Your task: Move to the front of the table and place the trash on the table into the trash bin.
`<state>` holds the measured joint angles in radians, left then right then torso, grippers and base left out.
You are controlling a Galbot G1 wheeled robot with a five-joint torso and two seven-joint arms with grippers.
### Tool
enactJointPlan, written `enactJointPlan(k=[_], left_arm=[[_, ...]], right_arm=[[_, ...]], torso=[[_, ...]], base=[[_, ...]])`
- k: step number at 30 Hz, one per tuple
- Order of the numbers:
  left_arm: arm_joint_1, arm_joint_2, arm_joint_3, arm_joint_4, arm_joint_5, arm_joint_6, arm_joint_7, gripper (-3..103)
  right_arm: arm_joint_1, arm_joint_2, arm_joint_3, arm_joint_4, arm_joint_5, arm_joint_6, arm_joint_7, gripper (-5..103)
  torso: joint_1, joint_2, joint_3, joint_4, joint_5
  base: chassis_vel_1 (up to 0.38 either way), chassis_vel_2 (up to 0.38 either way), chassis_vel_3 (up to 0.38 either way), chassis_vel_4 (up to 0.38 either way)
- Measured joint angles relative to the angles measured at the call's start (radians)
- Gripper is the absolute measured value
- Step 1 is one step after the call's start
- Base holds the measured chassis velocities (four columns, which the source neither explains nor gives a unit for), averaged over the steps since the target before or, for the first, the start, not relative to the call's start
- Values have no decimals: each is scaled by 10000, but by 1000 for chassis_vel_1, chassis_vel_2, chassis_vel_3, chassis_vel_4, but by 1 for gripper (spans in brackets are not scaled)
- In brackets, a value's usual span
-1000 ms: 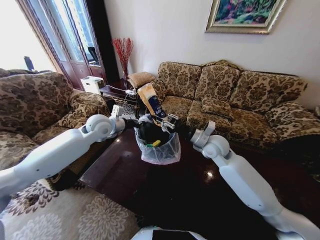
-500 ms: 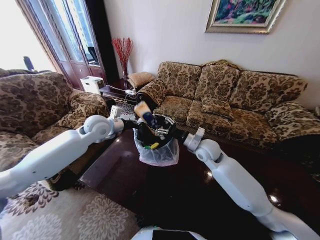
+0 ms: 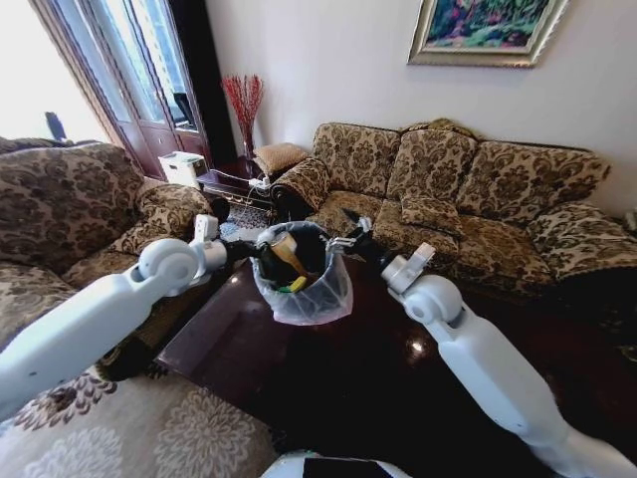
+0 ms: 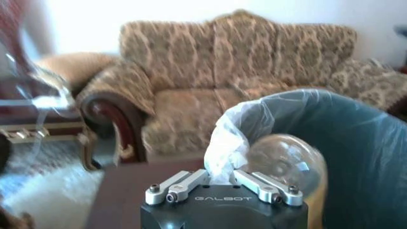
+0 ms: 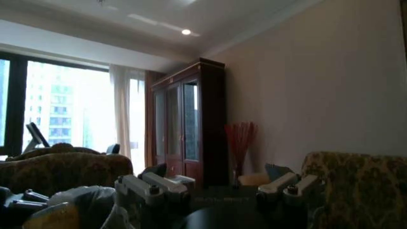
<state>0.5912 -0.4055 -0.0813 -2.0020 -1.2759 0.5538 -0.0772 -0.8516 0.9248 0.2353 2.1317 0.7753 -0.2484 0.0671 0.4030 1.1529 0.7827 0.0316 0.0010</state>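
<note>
Tan bottle (image 3: 285, 254) sits tilted inside the trash bin (image 3: 333, 289), centre of the head view just above the middle, neck down among other items, a yellow-green scrap beside it. Bin is black with a white bag liner (image 4: 224, 143) bulging over the rim, and seems lifted off or barely over the far edge of the table (image 3: 328, 378), which fills the lower centre and right, dark and glossy, nothing else seen on it.

Left gripper (image 3: 251, 251) at the bin's left rim, centre-left of the frame; in the left wrist view its fingers (image 4: 171, 187) are pinched narrow on the liner edge, holding the bin by the bag. Right gripper (image 5: 216, 188) just right of the bin rim in the head view; in the right wrist view its fingers stand wide apart with nothing between them.

Judgement: all trash looks binned, task near done. Risks: bin hangs by thin liner only, so plastic could slip or tear and drop the bin, spilling contents on the table or rug (image 3: 149, 428). Bottle leans high against the rim, so a tilt could tip it out. Right arm close by could knock the rim
</note>
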Motion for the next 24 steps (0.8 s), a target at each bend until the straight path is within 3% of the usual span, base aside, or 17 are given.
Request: enactJointPlan(k=[3,4,5,7,10,12,13,14,16,21,24], left_arm=[[-1,-339,-234,-123,129,-3,-225,2],[24,-518,-279,-310,316,-11,-431,2],[24,-518,-279,-310,316,-11,-431,2],[172,-769,-335,-548,852,-28,-593,2],[792,-942,-1077,-831,1350,-133,-616,2],[2383,-1324,-2872,-1329,1673,-279,-711,2],[3056,-1470,-3457,-1537,1738,-283,-635,2],[3056,-1470,-3457,-1537,1738,-283,-635,2],[4470,-1825,-4804,-1877,2103,-354,-361,2],[6089,-2529,-6175,-2429,2381,-468,-63,2],[6429,-2778,-6364,-2569,2489,-593,-2,2]], right_arm=[[-1166,19,1184,661,-56,-499,525,100],[-1883,99,1852,1107,-150,-728,755,100],[-1883,99,1852,1107,-150,-728,755,100],[-3198,300,2876,1910,-350,-926,866,100],[-3842,458,3262,2303,-453,-994,969,100],[-4451,518,3590,2617,-484,-1045,1137,100],[-4644,513,3729,2678,-494,-1045,1150,100],[-4644,513,3729,2678,-494,-1045,1150,100],[-4992,471,4065,2769,-495,-1045,1173,100],[-5403,379,4397,2953,-434,-1035,1291,100],[-5565,380,4413,3020,-430,-1018,1318,100]], torso=[[0,0,0,-13,-15],[3,-1,0,-27,-14],[3,-1,0,-27,-14],[5,0,1,-34,0],[5,-1,3,-22,-11],[4,0,0,-10,-5],[3,-1,0,-9,-10],[3,-1,0,-9,-10],[4,0,1,-10,-13],[6,-2,3,-6,-13],[2,-1,1,-8,-9]], base=[[0,0,0,0],[0,0,0,0],[0,0,0,0],[0,0,0,0],[15,-52,-31,17],[52,-69,-43,75],[96,-36,-38,95],[96,-36,-38,95],[107,-118,-127,140],[174,-180,-208,196],[249,-250,-270,248]])
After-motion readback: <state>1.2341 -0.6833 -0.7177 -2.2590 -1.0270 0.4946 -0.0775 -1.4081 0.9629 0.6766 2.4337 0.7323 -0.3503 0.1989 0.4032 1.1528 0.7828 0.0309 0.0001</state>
